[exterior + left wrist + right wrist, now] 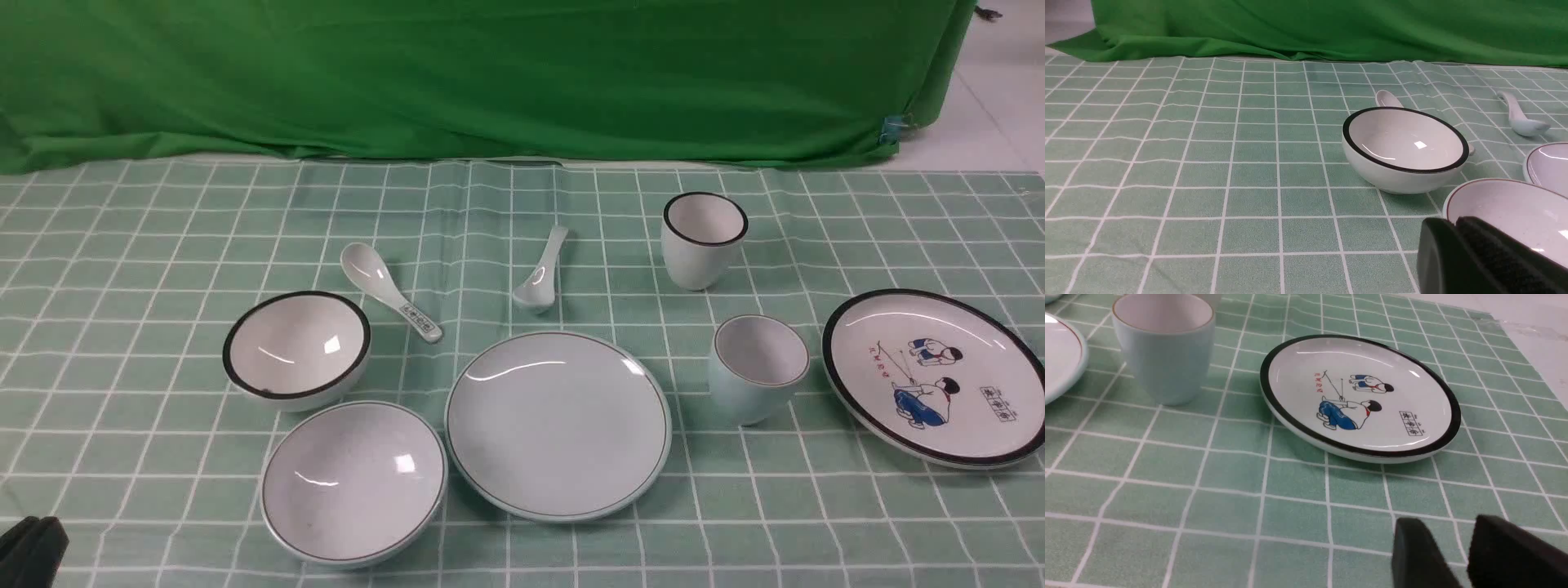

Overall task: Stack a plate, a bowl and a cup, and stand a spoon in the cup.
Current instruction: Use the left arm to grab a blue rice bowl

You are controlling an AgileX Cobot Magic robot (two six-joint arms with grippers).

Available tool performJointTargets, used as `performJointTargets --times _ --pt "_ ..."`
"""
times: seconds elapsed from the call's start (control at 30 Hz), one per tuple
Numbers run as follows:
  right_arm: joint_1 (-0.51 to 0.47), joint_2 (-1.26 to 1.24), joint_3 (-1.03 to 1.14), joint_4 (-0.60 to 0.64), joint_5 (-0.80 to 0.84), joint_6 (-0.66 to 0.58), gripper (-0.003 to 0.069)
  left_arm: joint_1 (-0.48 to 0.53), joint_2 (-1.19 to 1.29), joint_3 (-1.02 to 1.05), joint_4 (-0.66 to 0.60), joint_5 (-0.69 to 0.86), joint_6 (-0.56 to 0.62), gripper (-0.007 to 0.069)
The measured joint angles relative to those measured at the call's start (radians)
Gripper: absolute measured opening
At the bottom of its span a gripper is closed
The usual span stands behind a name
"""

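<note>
Tableware, eight pieces, set out on your bench [122, 269] over a checked cloth [571, 539]; placements are as the front view frames them.

- Your plate [558, 425]: lower centre, lying flat.
- Your bowl [353, 482]: lower left of centre, upright, just beside the plate, rims almost meeting.
- Your cup [758, 367]: right of the plate, upright, clear of it.
- Your spoon [543, 269]: above the plate, mid-frame, lying on the cloth by itself.
- Others: black-rimmed bowl [296, 347] above your bowl; patterned spoon [390, 290] at its upper right; black-rimmed cup [704, 239] upper right of centre; cartoon plate [935, 376] at the right edge.
- Your left claw [1455, 228]: lower left corner, fingers pressed together, gripping nothing.
- Your right claw [1447, 533]: outside the front frame; its wrist camera shows the fingers partly apart over the cloth, nothing between them, near the cartoon plate.
</note>
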Motion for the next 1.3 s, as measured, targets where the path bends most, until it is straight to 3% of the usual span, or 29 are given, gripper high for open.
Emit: performJointTargets --times 0.63,0.87,0.97,1.1,1.2,1.3 --pt "0.0 0.0 0.0 0.0 -0.002 0.0 0.0242 0.0 0.0 0.0 -0.006 -0.025 0.0 0.0017" --pt "0.0 0.0 0.0 0.0 -0.003 0.0 0.0242 0.0 0.0 0.0 -0.238 -0.317 -0.105 0.0017" --pt "0.0 0.0 0.0 0.0 -0.003 0.0 0.0242 0.0 0.0 0.0 -0.255 -0.462 -0.131 0.0017" --pt "0.0 0.0 0.0 0.0 -0.007 0.0 0.0242 0.0 0.0 0.0 -0.259 -0.666 -0.325 0.0017" --pt "0.0 0.0 0.0 0.021 -0.045 0.027 0.0242 0.0 0.0 -0.023 -0.259 -0.712 -0.412 0.0017" --pt "0.001 0.0 0.0 0.108 -0.137 0.156 0.0242 0.0 0.011 -0.131 -0.229 -0.67 -0.441 0.0017"
